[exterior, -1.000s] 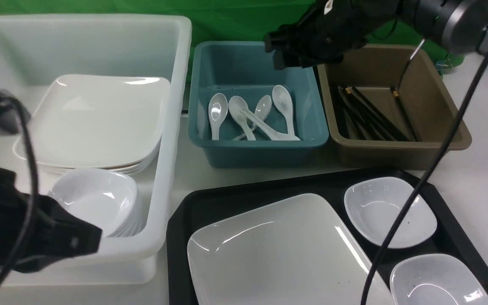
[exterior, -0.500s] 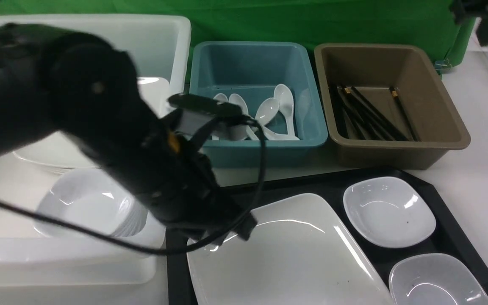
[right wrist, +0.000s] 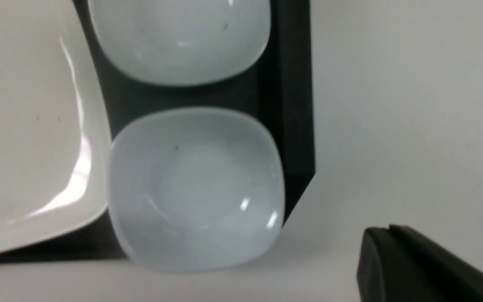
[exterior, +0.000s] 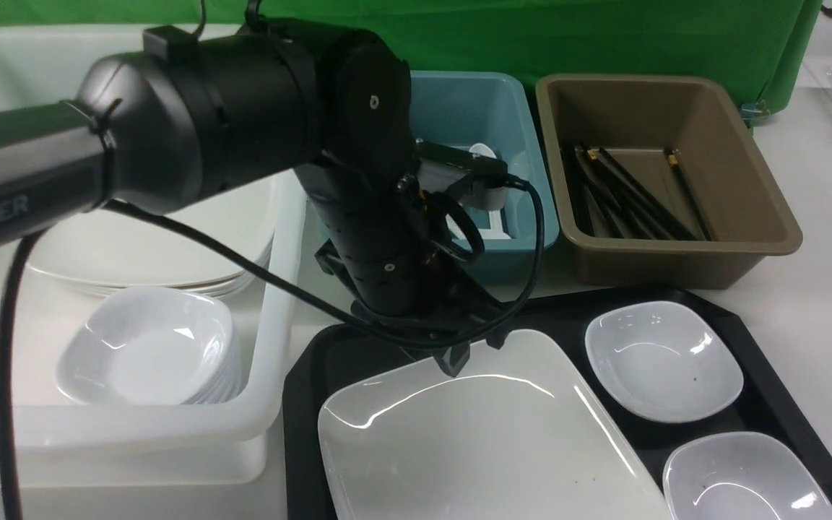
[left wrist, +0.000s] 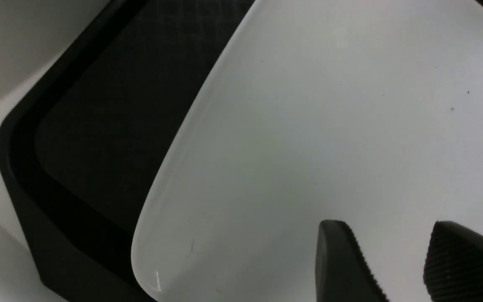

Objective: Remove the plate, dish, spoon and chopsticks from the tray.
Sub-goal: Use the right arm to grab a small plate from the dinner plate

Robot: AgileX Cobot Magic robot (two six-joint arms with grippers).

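The large white plate point(exterior: 481, 433) lies on the black tray point(exterior: 302, 390), with two small deep dishes point(exterior: 663, 361) point(exterior: 741, 477) to its right. My left gripper point(exterior: 475, 354) is open and empty, well above the plate. In the left wrist view its fingers point(left wrist: 338, 260) stand apart over the plate point(left wrist: 308, 126), beside the tray point(left wrist: 99, 126). My right gripper point(right wrist: 388, 230) is shut and empty over the bare table, beside the tray's corner point(right wrist: 292, 126) and the nearer dish point(right wrist: 191, 188). I see no spoon or chopsticks on the tray.
A white tub point(exterior: 271, 303) at the left holds stacked plates and dishes. A teal tub point(exterior: 524, 180) with spoons stands behind the tray, mostly hidden by my left arm. A brown tub point(exterior: 755, 166) at the back right holds several black chopsticks point(exterior: 633, 195).
My left arm has swung from the near left across to the tray and lowered its gripper toward the plate. My right arm has withdrawn from over the tubs, out of the front view.
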